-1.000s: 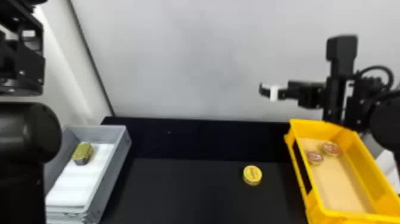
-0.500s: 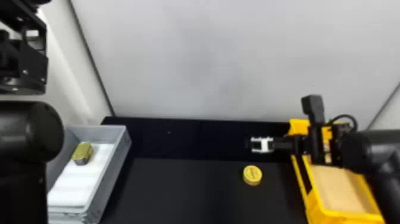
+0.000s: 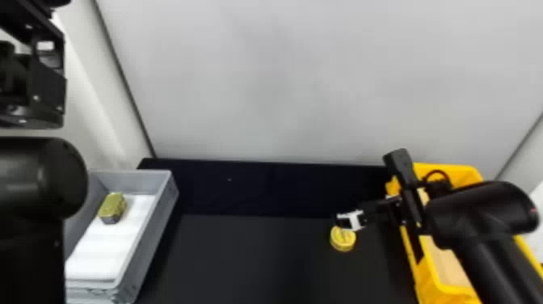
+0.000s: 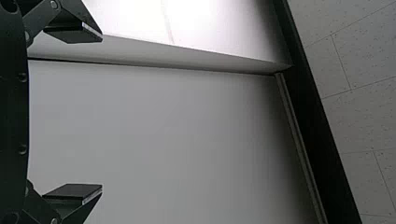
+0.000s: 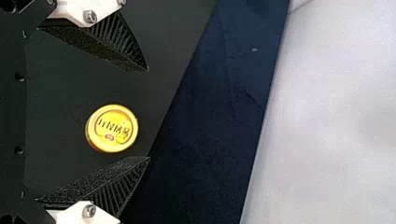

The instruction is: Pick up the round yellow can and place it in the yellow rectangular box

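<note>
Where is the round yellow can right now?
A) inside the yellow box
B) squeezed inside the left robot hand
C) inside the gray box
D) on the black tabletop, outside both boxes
D, because the round yellow can sits on the black tabletop, between the gray box and the yellow rectangular box.

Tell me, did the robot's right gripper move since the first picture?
Yes. In the head view, the right gripper went down and a little left, closer to the round yellow can, which stayed in its spot.
</note>
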Motion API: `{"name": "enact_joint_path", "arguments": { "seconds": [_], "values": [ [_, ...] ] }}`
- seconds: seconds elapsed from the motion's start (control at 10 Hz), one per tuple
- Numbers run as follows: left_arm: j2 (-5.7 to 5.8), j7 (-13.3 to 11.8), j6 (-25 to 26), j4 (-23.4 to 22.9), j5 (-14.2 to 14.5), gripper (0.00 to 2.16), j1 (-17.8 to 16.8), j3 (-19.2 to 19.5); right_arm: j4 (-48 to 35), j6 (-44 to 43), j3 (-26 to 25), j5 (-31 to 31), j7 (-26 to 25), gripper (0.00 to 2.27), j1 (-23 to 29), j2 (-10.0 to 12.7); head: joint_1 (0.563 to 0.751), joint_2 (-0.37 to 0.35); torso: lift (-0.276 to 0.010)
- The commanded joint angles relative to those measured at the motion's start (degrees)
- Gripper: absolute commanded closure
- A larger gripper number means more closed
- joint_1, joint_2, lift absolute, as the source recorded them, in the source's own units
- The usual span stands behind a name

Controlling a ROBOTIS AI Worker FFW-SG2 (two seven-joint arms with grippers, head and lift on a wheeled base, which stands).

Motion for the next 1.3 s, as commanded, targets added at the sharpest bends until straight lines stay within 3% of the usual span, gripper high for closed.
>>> {"name": "enact_joint_path", "arguments": {
  "seconds": [0.0,0.4,1.2],
  "values": [
    [0.00,-0.1,-0.2,0.4,0.1,0.14,-0.3,-0.4,9.5,-7.8,3.6,5.1,-0.6,0.13,-3.2,0.7,0.663,0.054,-0.007],
    [-0.18,-0.1,-0.8,1.1,0.1,0.14,-0.9,-1.2,19.6,-13.7,3.7,5.5,-4.0,0.13,-6.2,2.5,0.663,0.054,-0.007],
    [-0.62,-0.2,-1.3,1.6,0.1,0.14,-1.6,-2.0,24.2,-16.1,3.4,4.7,-5.3,0.13,-6.4,3.7,0.663,0.054,-0.007]
  ]
}}
